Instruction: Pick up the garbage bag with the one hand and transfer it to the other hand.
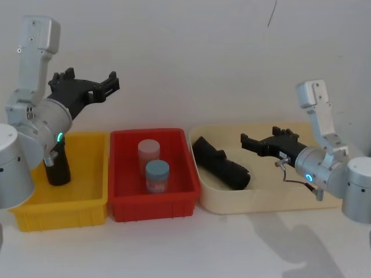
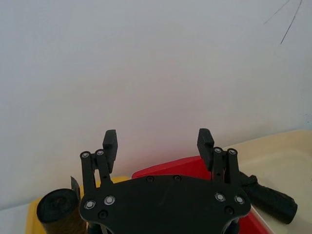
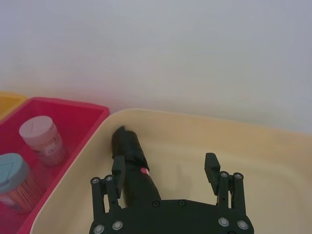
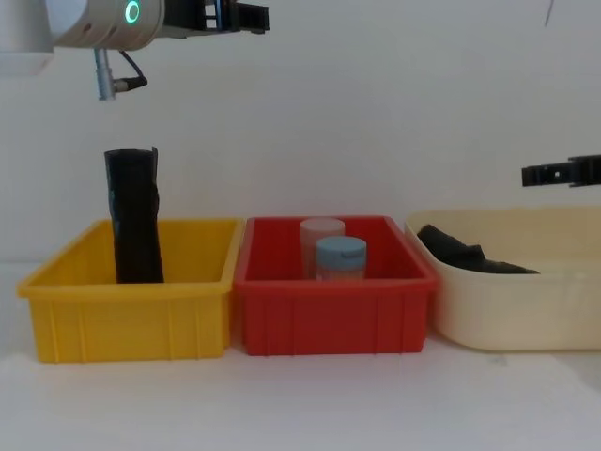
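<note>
The garbage bag (image 1: 220,163), a black roll, lies slanted in the cream tray (image 1: 272,194) at the right. It shows from the side in the chest view (image 4: 465,256) and under the right wrist camera (image 3: 130,152). My right gripper (image 1: 259,136) hovers open above the tray, just right of the bag and apart from it, with nothing between its fingers (image 3: 165,165). My left gripper (image 1: 112,84) is raised high over the yellow bin (image 1: 87,202), open and empty (image 2: 157,139).
An upright crinkled black roll (image 4: 132,216) stands in the yellow bin's left end. The red bin (image 1: 153,202) in the middle holds a pink-lidded jar (image 1: 149,153) and a blue-capped jar (image 1: 157,175). A white wall is close behind the bins.
</note>
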